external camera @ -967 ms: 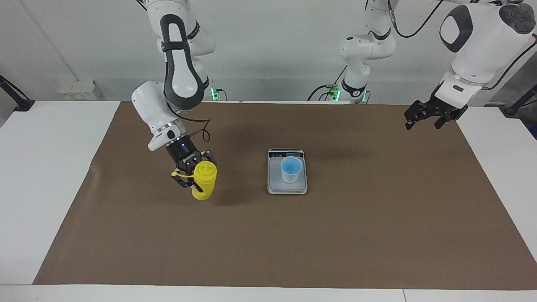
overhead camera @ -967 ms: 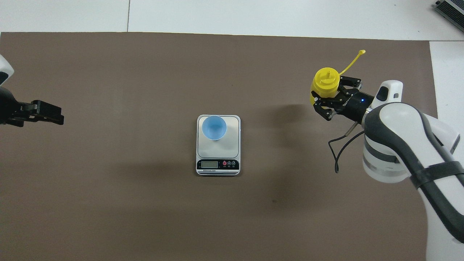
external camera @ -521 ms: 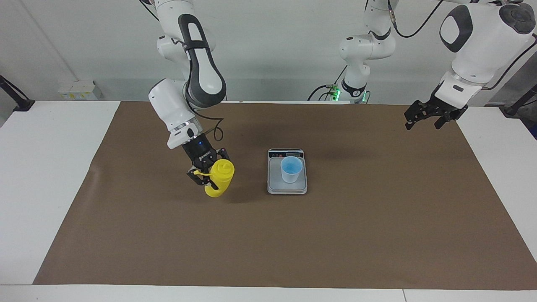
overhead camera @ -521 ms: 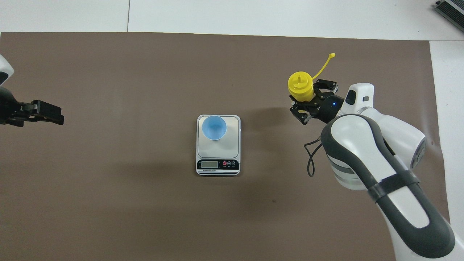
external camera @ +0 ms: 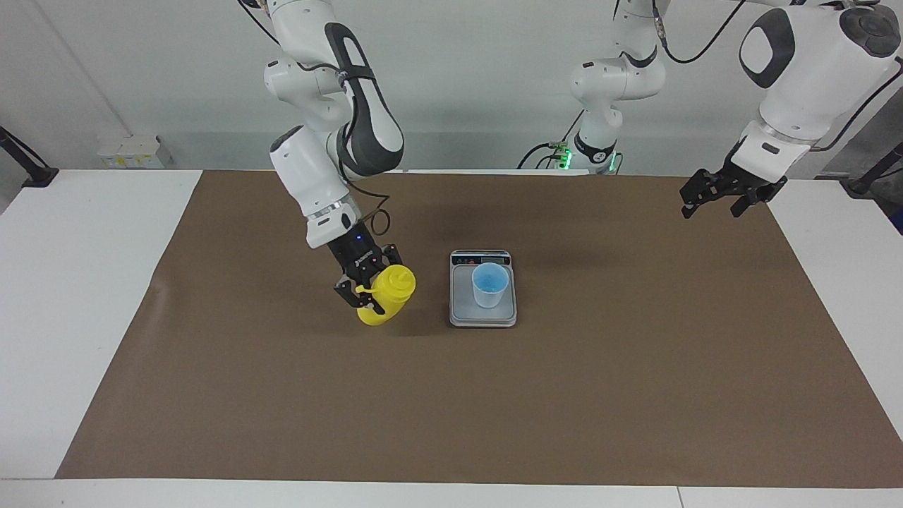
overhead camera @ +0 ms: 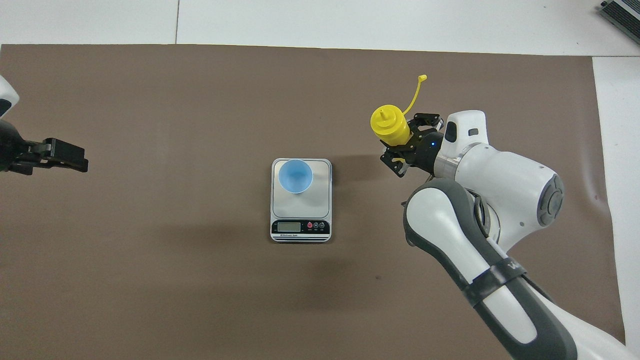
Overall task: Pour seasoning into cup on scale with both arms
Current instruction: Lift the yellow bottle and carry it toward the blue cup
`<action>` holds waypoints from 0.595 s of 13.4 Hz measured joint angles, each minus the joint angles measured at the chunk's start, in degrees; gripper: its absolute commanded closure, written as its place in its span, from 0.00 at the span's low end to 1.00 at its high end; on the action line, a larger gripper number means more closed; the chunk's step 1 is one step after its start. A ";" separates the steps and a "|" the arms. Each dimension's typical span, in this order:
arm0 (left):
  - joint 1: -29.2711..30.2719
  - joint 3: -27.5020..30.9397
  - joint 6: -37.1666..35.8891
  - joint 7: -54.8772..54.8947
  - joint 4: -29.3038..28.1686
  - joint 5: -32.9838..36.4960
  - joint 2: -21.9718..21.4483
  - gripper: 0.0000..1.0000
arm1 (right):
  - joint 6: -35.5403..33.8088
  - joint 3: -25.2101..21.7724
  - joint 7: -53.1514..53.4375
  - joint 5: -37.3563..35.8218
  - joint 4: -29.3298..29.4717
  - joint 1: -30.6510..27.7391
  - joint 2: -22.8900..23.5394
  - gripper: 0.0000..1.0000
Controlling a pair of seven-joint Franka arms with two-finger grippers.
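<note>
A brown mat (external camera: 635, 395) covers the table, and over it the right arm (external camera: 331, 127) carries the yellow squeeze bottle (external camera: 386, 296) toward the silver-grey scale (external camera: 482, 316) at the middle. The right gripper (external camera: 367, 288) is clamped on the bottle's body — the bottle hangs tilted, nozzle cap leaning toward the scale, and its base looks clear of the mat, though the slant makes that a judgement. The blue cup (external camera: 489, 283) stands upright on the scale's platform, at the end away from the display strip (overhead camera: 300, 227). The left gripper (external camera: 719, 190) waits in the air over the mat's edge at the left arm's end of the table, fingers spread apart and empty.

To carry this step well, the bottle probably wants bringing over the cup's mouth before it tips further, with the nozzle kept low and centred so nothing lands on the platform; a squeeze bottle may need the waiting arm to steady or press it, and the cup, light and unanchored, could shift at a nudge.

Some things stay unclear. The thin cap strap (overhead camera: 416, 90) sticks out from the bottle in the overhead view, but whether the nozzle is open cannot be told. The scale's display is unreadable, the cup's contents cannot be made out, and the left arm is cut off at the frame's edge overhead — only its gripper shows.
</note>
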 measured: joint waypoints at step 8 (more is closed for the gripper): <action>0.00 0.00 0.00 0.00 0.00 0.00 0.00 0.00 | -5.38 -0.20 17.88 -22.08 0.15 0.49 -0.04 1.00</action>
